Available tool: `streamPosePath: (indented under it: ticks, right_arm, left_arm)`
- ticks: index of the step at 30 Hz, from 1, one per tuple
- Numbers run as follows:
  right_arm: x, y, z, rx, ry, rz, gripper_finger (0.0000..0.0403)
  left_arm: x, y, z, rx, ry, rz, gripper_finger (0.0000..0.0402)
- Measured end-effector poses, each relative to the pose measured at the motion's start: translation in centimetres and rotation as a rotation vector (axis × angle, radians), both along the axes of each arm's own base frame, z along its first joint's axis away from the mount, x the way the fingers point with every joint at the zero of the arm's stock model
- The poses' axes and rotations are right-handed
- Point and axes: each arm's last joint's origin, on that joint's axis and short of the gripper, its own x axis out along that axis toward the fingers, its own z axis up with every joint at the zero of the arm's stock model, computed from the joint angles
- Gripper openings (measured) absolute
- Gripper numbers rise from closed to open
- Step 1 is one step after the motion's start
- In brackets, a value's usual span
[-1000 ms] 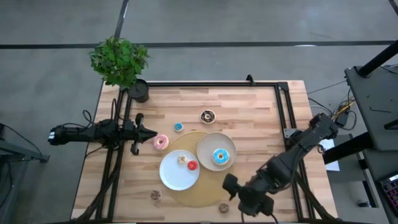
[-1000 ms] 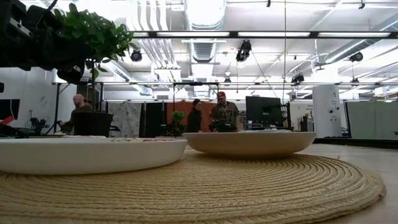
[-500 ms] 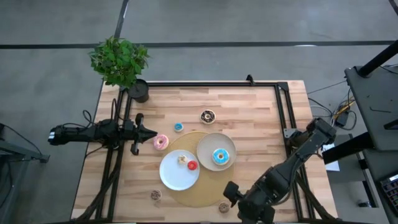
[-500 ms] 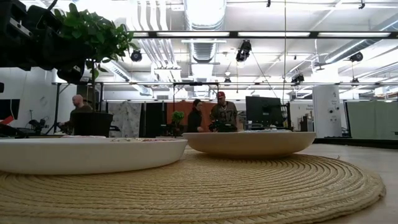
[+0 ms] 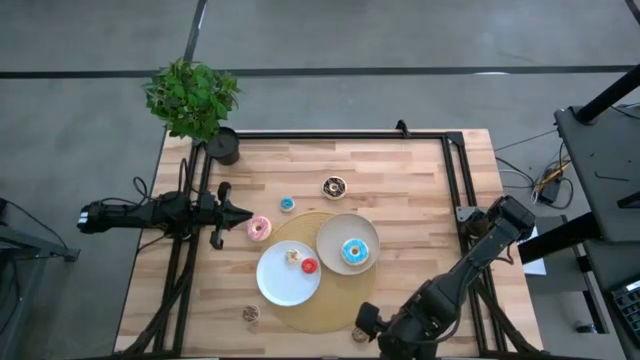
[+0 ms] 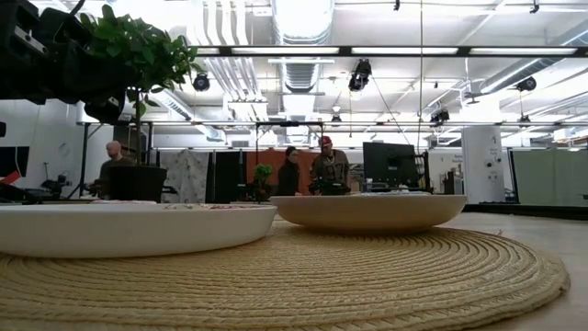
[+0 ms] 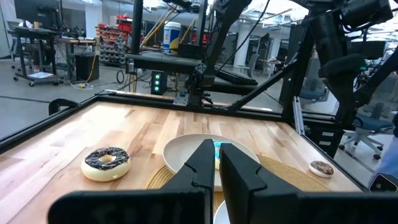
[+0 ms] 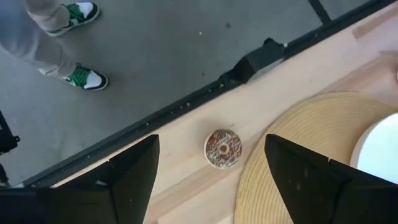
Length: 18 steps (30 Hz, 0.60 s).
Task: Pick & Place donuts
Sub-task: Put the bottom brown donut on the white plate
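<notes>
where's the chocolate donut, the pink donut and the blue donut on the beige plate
chocolate donut (image 5: 334,187), high view, on its icing ring
pink donut (image 5: 259,228), high view, on its pink top
blue donut (image 5: 353,252), high view, on its blue icing

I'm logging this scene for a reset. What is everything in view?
large donuts: three; pink and chocolate on table, blue-sprinkled on beige plate
mini donuts: five; blue on table, red and cream on white plate, two brown near front edge
woven mat: one, tan, under plates
plant: one, green, back-left corner
people: several, in room beyond
left end effector: shut, beside pink
right end effector: open, over a brown mini
</notes>
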Motion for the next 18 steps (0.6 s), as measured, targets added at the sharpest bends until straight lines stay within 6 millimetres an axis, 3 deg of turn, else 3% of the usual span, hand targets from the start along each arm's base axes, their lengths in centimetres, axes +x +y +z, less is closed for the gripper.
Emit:
streamPosePath:
  ticks: [18]
  right_arm:
    - [0.6,-1.2,-3.5,-0.028,-0.002,0.004,0.0277]
  left_arm:
    - [0.0,0.0,0.0,0.0,0.0,0.0,0.0]
